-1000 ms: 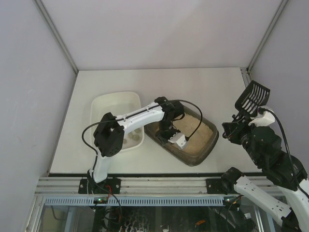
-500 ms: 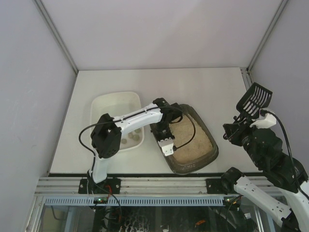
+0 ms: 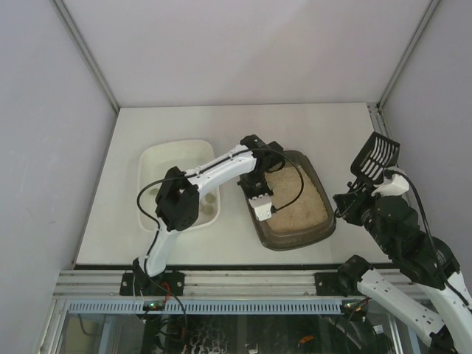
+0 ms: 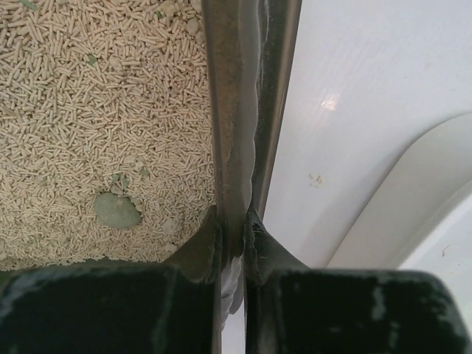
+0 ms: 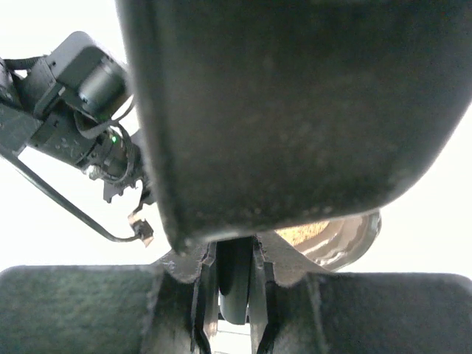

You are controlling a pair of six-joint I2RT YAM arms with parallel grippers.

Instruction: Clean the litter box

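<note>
Sitting near the table's (image 3: 221, 122) front edge, R of centre, the litter box (image 3: 299, 242) holds beige pellet litter (image 4: 88, 110) w/ one greyish clump (image 4: 116, 210) close to its L rim. L gripper (image 4: 234, 240) is clamped on that rim, one finger inside, one outside. Just beside the box on the L lies a white tray (image 3: 158, 158). R gripper (image 5: 234, 276) grips the black scoop (image 3: 377, 156) by its handle, raised in the air at the table's R edge.

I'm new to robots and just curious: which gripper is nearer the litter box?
Left. The left gripper is shut on the litter box at its left rim, touching it. The right gripper holds a black slotted scoop off to the box's right, not touching it.
</note>
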